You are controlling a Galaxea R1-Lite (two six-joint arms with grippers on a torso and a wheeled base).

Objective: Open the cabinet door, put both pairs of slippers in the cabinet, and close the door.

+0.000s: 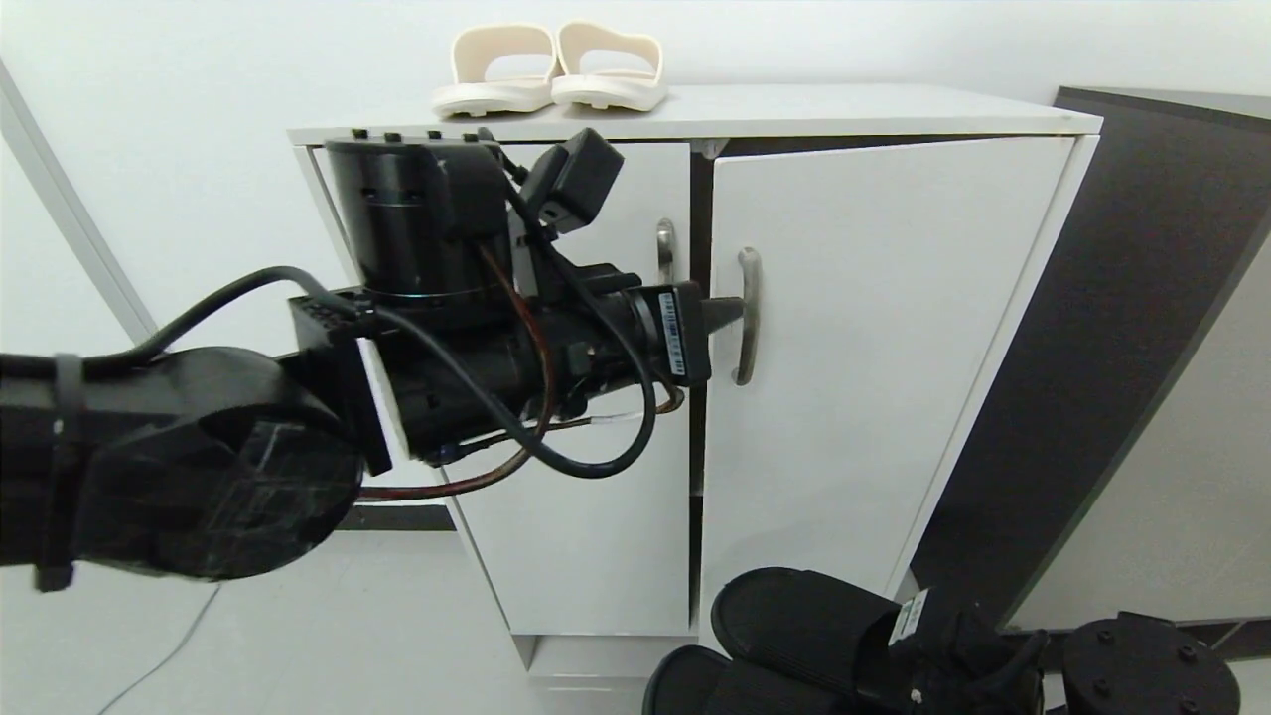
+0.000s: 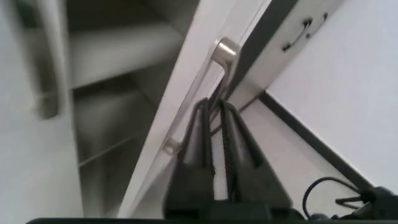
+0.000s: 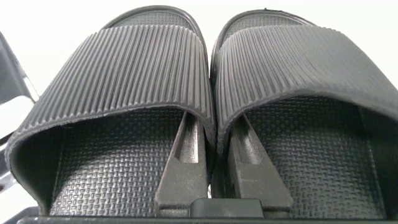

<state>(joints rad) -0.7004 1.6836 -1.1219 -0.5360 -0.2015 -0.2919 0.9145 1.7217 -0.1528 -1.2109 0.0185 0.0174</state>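
A white two-door cabinet (image 1: 874,397) stands in front of me. My left gripper (image 1: 730,310) is shut beside the right door's metal handle (image 1: 747,316); in the left wrist view the handle runs past the fingers (image 2: 202,134). That door is slightly ajar, with shelves (image 2: 118,50) showing through the gap. A cream pair of slippers (image 1: 551,70) lies on the cabinet top. A black pair of slippers (image 1: 794,621) is low in front of the cabinet, with my right gripper (image 3: 214,124) shut on their touching inner walls (image 3: 211,93).
The left door's handle (image 1: 664,248) is just beside my left gripper. A dark panel (image 1: 1142,328) runs along the cabinet's right side. White wall (image 1: 169,169) and pale floor (image 1: 348,636) lie to the left, where a thin cable (image 1: 164,655) trails.
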